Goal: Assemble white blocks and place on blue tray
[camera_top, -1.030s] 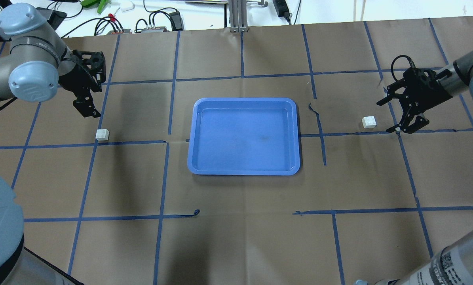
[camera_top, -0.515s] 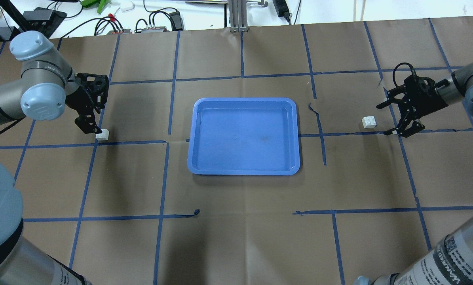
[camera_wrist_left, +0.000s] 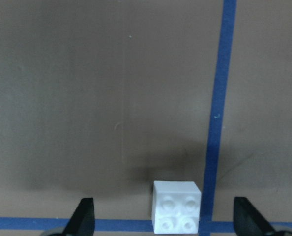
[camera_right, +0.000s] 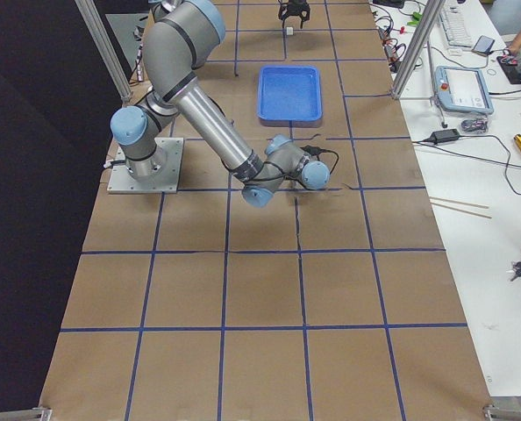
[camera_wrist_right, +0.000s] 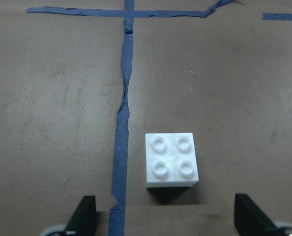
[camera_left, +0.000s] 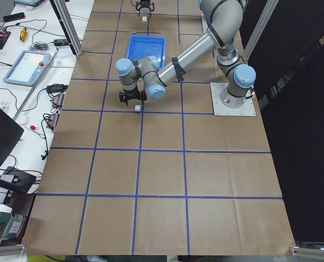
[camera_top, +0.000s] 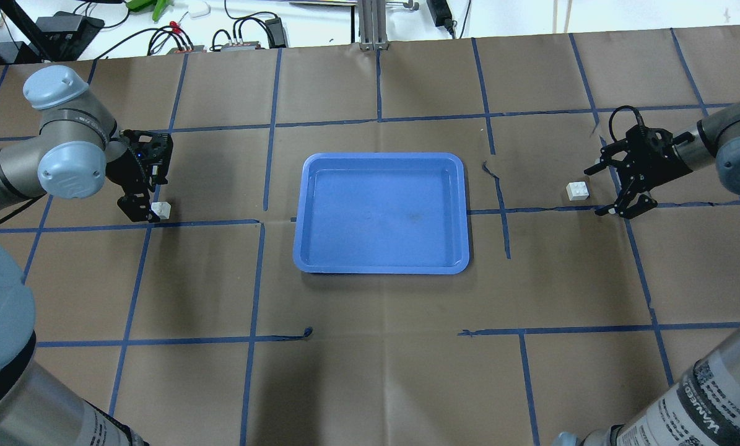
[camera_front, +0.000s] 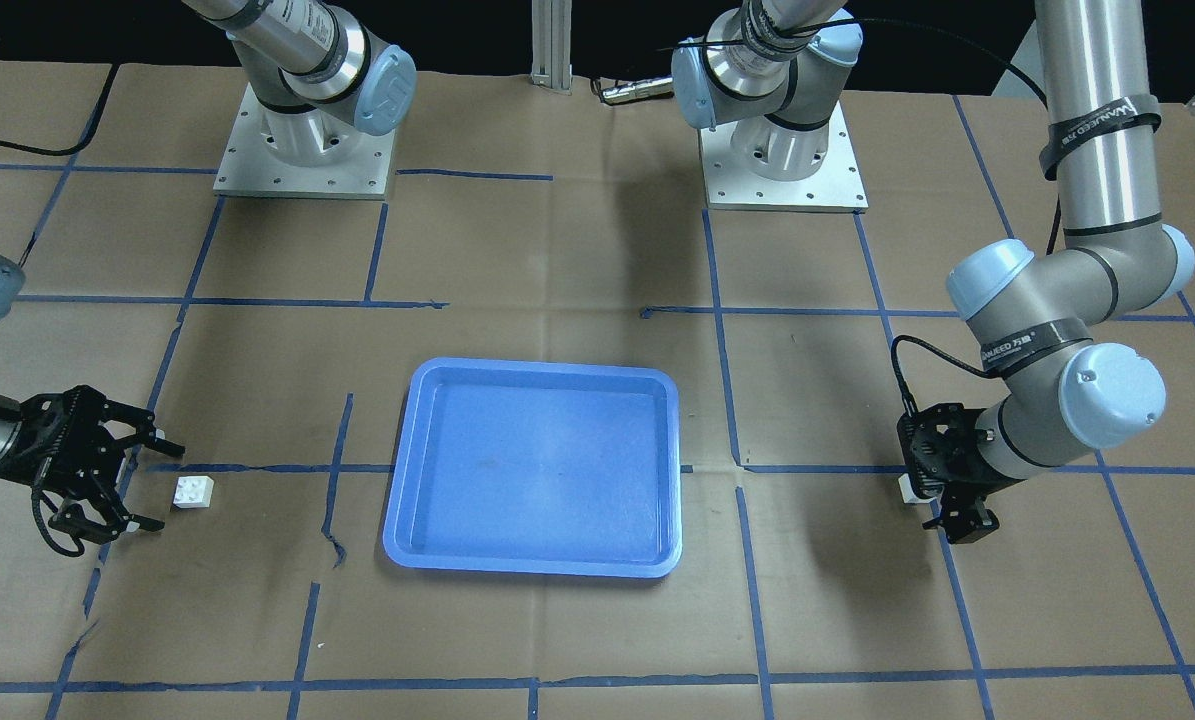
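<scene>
White studded plastic bricks, left brick [camera_wrist_left: 177, 206] and right brick [camera_wrist_right: 171, 160], lie on the table [camera_top: 376, 371] either side of the shallow blue plastic tray [camera_top: 382, 270], facing the wide-open, empty left gripper [camera_wrist_left: 165, 219] and right gripper [camera_top: 594, 191]; centre each squarely before closing.

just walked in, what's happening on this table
Two robot arms are each lined up on a white block lying on the table. The left pincer is open and low, with the left white block between its fingers but not gripped. The right pincer is open, the right white block just ahead of its fingers. The blue tray in the middle holds nothing; the blocks are not yet joined.
</scene>
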Robot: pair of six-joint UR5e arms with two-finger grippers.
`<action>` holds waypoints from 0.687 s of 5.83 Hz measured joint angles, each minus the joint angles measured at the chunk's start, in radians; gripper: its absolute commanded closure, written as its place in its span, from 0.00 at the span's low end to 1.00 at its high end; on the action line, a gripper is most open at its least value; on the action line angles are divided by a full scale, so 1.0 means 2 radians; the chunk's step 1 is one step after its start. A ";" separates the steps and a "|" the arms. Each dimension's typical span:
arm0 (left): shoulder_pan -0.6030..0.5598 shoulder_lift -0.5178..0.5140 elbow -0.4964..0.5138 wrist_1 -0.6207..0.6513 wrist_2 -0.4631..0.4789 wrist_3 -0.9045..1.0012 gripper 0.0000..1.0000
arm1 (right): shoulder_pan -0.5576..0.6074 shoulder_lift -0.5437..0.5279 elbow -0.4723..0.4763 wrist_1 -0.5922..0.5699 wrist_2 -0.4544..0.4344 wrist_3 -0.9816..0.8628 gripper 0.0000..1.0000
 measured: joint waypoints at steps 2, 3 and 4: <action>0.004 0.000 -0.011 0.001 0.000 0.011 0.25 | 0.007 -0.004 0.000 0.003 0.004 0.001 0.00; 0.004 0.001 -0.013 0.001 0.000 0.017 0.51 | 0.011 -0.004 0.000 0.003 0.008 0.002 0.01; 0.005 0.002 -0.013 0.002 -0.001 0.021 0.86 | 0.013 -0.004 0.000 0.003 0.009 0.003 0.05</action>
